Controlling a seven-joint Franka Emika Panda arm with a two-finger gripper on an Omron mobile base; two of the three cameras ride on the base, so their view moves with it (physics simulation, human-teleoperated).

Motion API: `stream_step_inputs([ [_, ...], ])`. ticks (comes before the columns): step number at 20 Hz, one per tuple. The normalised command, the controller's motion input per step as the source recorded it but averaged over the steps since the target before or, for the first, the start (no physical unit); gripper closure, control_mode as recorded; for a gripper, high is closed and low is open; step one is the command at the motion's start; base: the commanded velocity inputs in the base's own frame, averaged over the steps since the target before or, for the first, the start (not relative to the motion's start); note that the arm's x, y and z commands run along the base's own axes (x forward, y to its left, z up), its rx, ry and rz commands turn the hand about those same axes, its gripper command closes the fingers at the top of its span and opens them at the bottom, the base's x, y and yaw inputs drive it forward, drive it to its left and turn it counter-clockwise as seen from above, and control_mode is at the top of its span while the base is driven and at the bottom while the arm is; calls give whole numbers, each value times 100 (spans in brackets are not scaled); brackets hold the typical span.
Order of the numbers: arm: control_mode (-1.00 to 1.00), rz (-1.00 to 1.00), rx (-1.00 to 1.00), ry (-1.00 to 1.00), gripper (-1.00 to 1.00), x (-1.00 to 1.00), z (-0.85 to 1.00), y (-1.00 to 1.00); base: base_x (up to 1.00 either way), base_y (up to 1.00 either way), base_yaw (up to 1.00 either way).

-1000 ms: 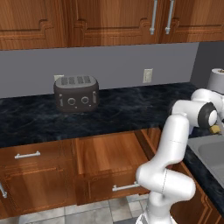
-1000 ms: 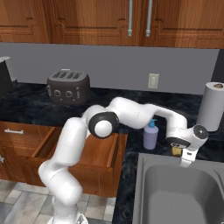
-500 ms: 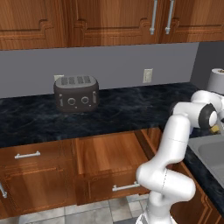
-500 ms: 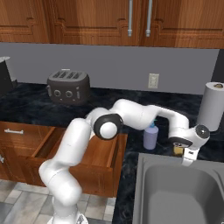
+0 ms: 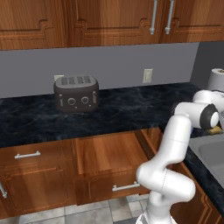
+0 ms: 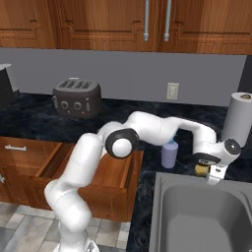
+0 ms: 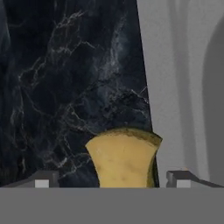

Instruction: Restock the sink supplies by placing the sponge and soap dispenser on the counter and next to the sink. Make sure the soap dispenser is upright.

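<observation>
Jaws have sprung wide since a second ago, when they were pinched on the sponge; arm otherwise barely shifted. Gripper (image 7: 113, 178) now open, one fingertip (image 7: 43, 179) on each side of the sponge (image 7: 124, 158) with clear gaps, so nothing gripped. No contact with the sponge can be seen in the hand view.

Sponge, yellow with a darker green edge, sits on the table (image 7: 65, 87) right at the sink's rim (image 7: 175, 87), partly overlapping that edge in the hand view. In the right base view the sponge (image 6: 201, 170) shows just under the wrist, gripper (image 6: 214, 176) pointing down beside the sink (image 6: 206, 211).

Soap dispenser (image 6: 170, 154), pale lavender, stands upright on the black marbled table (image 6: 147, 110), near the sink's back left corner and just beside the sponge.

Paper towel roll (image 6: 236, 123) stands upright behind the sink. Toaster (image 5: 77, 93) sits well apart along the table, against the grey wall. Wall outlet (image 5: 148, 75) above the table. Drawer (image 5: 109, 153) pulled open below; wooden upper cabinets (image 5: 109, 22) overhead, tiled floor (image 5: 87, 214).
</observation>
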Motion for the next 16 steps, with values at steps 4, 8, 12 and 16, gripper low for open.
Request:
stream_step_inputs([
  [4, -100, -1, 0, -8, -100, -49, 64, 15, 0, 0, 0],
  [8, -100, 0, -2, -4, -100, -73, 66, 59, 0, 0, 0],
  [12, -100, -5, -7, -2, -100, -66, 77, 74, 0, 0, 0],
  [16, -100, -9, -11, -2, -100, -56, 88, 78, 0, 0, 0],
])
